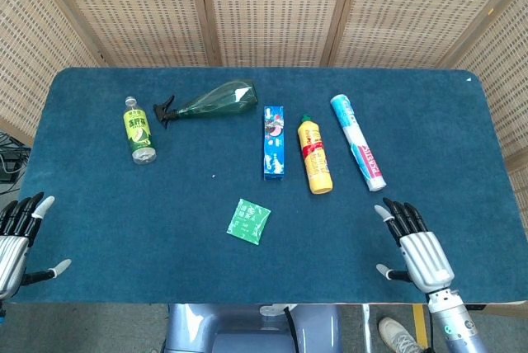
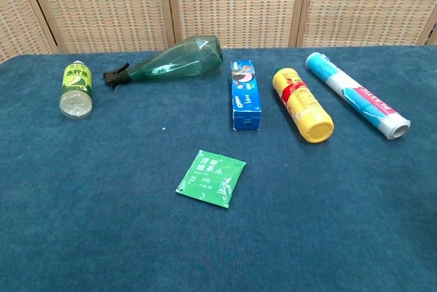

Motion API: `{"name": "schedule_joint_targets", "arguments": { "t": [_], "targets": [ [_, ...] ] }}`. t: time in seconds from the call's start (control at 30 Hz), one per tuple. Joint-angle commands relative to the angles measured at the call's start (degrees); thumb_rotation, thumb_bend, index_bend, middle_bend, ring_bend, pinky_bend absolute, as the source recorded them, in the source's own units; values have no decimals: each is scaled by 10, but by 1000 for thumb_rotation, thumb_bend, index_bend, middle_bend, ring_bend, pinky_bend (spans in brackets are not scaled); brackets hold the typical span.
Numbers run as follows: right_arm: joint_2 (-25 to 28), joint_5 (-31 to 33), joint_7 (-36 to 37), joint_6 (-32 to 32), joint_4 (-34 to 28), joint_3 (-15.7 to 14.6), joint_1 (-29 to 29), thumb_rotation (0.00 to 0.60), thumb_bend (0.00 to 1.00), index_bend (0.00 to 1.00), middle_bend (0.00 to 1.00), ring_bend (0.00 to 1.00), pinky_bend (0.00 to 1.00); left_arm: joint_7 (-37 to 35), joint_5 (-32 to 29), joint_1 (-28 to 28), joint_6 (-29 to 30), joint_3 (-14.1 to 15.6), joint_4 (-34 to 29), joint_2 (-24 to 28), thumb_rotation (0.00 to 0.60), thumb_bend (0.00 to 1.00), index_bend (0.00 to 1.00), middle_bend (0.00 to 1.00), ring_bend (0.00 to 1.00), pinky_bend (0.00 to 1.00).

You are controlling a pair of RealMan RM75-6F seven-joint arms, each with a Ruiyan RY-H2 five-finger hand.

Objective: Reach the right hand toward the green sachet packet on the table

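The green sachet packet (image 1: 248, 221) lies flat on the blue table, near the front middle; the chest view shows the packet (image 2: 211, 178) with white print facing up. My right hand (image 1: 417, 246) hovers at the table's front right edge, fingers spread and empty, well to the right of the packet. At the front left corner my left hand (image 1: 16, 242) is also spread and holds nothing. Neither hand appears in the chest view.
Across the back lie a small green-label bottle (image 1: 139, 129), a green spray bottle (image 1: 208, 101), a blue box (image 1: 273, 142), a yellow bottle (image 1: 314, 155) and a white-blue roll (image 1: 357, 141). A woven screen (image 1: 272, 7) stands behind the table (image 1: 99, 196).
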Motion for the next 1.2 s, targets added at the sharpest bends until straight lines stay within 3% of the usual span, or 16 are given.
{"name": "schedule_joint_targets", "arguments": {
  "t": [0.03, 0.33, 0.4, 0.5, 0.57, 0.67, 0.77, 0.93, 1.03, 1.17, 1.2],
  "targets": [
    [0, -4, 4, 3, 2, -1, 0, 600, 54, 0, 0, 0, 0, 0, 0, 0, 0, 0, 0, 0, 514, 30, 0, 0, 0, 0],
    [-6, -6, 23, 3, 3, 6, 7, 600, 150, 0, 0, 0, 1, 1, -1, 0, -1, 0, 0, -1, 514, 30, 0, 0, 0, 0],
    [-15, -4, 23, 4, 5, 14, 11, 600, 184, 0, 23, 8, 46, 0, -2, 0, -1, 0, 0, 0, 514, 30, 0, 0, 0, 0],
    [-33, 2, 0, -16, 5, 32, 33, 600, 240, 0, 232, 195, 230, -2, -4, 1, 1, -2, -1, 1, 514, 30, 0, 0, 0, 0],
    [-42, 14, -32, -42, -3, 44, 52, 600, 280, 0, 461, 452, 396, -5, -5, 1, 3, -3, -1, 2, 514, 30, 0, 0, 0, 0],
    [-69, 33, -100, -75, -11, 63, 80, 600, 315, 6, 681, 707, 586, -10, -6, 2, 6, -5, 0, 3, 514, 30, 0, 0, 0, 0],
    [-102, 61, -162, -111, -15, 73, 105, 600, 340, 16, 797, 840, 702, -16, -9, 2, 7, -6, 3, 4, 514, 30, 0, 0, 0, 0],
    [-152, 123, -252, -177, -20, 72, 144, 600, 394, 38, 832, 922, 809, -28, -11, 2, 8, -8, 6, 6, 514, 30, 0, 0, 0, 0],
    [-179, 149, -274, -197, -18, 70, 158, 600, 532, 76, 839, 936, 827, -35, -12, 2, 9, -9, 7, 8, 514, 30, 0, 0, 0, 0],
    [-204, 190, -280, -221, -12, 69, 173, 600, 908, 99, 841, 940, 834, -40, -14, 3, 10, -10, 9, 9, 514, 30, 0, 0, 0, 0],
    [-211, 204, -288, -231, -7, 69, 179, 600, 950, 96, 841, 939, 835, -41, -14, 2, 9, -11, 9, 8, 514, 30, 0, 0, 0, 0]
  ]
}}
